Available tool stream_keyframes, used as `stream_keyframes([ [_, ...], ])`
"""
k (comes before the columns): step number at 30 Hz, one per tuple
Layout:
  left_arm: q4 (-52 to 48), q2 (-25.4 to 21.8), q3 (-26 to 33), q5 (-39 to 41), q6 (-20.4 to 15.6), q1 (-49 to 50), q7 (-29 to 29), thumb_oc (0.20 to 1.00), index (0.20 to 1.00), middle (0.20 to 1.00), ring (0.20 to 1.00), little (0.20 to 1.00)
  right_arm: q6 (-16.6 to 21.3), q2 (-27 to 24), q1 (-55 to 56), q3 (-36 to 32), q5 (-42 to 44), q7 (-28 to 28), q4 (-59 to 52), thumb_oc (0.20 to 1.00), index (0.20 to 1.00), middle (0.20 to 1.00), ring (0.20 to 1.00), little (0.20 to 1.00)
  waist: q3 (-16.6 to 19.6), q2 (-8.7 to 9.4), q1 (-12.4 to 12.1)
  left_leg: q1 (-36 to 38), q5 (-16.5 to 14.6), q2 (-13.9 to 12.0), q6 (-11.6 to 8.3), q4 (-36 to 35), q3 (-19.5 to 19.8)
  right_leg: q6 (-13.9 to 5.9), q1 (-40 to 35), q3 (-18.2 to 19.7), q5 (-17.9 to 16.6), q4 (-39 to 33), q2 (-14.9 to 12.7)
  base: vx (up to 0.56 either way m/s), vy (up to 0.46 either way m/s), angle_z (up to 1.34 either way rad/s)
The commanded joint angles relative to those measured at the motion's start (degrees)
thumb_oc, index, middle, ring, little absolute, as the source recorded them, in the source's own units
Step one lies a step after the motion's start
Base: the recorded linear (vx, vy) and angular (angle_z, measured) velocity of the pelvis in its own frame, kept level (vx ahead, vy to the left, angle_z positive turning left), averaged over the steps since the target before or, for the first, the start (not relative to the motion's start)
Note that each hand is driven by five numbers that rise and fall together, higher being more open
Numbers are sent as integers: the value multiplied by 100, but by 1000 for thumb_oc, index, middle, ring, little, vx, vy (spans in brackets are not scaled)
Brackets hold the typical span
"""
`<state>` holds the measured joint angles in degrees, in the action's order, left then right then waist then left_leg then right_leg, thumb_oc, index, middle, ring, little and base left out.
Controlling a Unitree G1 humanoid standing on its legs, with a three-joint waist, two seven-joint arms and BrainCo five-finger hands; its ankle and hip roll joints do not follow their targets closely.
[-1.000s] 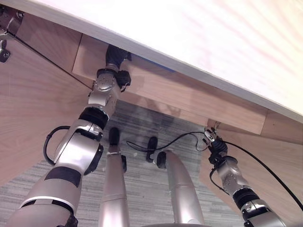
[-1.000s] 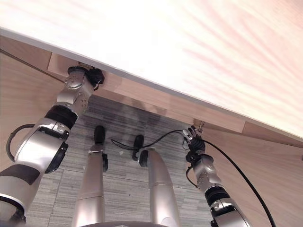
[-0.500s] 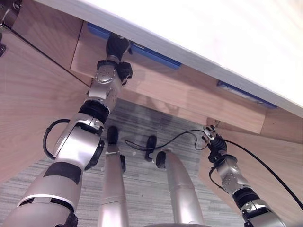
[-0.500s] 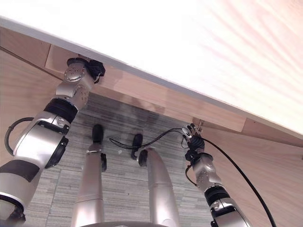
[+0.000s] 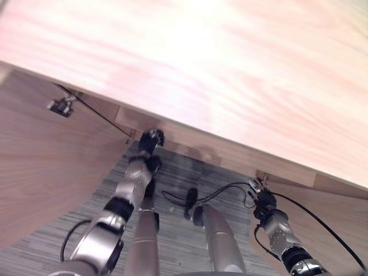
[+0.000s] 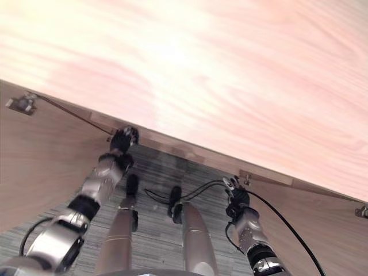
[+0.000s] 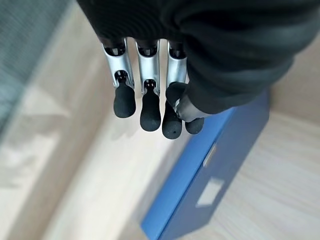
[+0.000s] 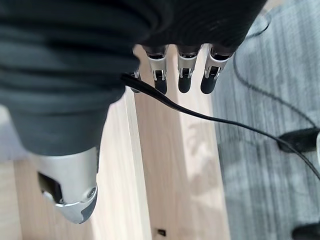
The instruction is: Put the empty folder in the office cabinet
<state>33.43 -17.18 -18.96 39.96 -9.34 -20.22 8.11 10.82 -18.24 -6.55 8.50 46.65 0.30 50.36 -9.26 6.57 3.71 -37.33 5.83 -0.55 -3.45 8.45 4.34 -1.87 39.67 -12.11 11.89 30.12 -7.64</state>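
Left hand (image 7: pixel 150 95) closed, empty, above blue folder (image 7: pixel 200 185); right hand (image 8: pixel 182 75) relaxed, empty.

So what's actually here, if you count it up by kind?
Blue folder: 1
Wooden cabinet: 1
Open cabinet doors: 2
Robot hands, left and right, both holding nothing: 2
Total: 6
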Motion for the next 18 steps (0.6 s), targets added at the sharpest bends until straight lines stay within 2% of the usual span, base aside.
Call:
stream_keyframes([
  [1,-636,-176,179,-258,-216,-304,-426,200,200,200,200,200,-90,-323,147,-236,-396,66,-40,1000,1000,1000,1000,1000,-296,-312,-75,480,-201,-325,-218,-137,21,-512,-271,235,-1094,-1177,-108,49,-6,1],
  [2,-822,-246,177,-239,-179,-37,-493,536,536,536,536,536,-142,-312,233,-288,-462,95,-3,1000,1000,1000,1000,1000,-305,-349,-101,639,-178,-313,-217,-208,15,-513,-459,197,-1102,-1260,-103,73,4,3],
  [3,-992,-289,152,-228,-137,129,-603,1000,1000,1000,1000,1000,-179,-316,307,-311,-543,124,57,1000,1000,1000,1000,1000,-303,-380,-123,794,-163,-306,-220,-292,13,-515,-610,202,-1106,-1332,-105,59,2,7],
  [12,-2536,-1070,239,-293,80,1613,-1413,1000,1000,1000,1000,1000,-360,-268,757,-607,-1111,353,741,1000,1000,1000,1000,1000,-110,-539,-302,1954,-106,-384,-258,-764,-15,-580,-1916,90,-1046,-1740,-47,86,-16,2],
  [18,-2597,-1269,414,-561,162,2290,-1660,1000,1000,1000,1000,1000,-435,-201,893,-587,-1501,457,1094,1000,1000,1000,1000,1000,149,-646,-375,2547,-7,-447,-307,-1030,-36,-582,-2530,64,-994,-1934,32,77,-29,0],
])
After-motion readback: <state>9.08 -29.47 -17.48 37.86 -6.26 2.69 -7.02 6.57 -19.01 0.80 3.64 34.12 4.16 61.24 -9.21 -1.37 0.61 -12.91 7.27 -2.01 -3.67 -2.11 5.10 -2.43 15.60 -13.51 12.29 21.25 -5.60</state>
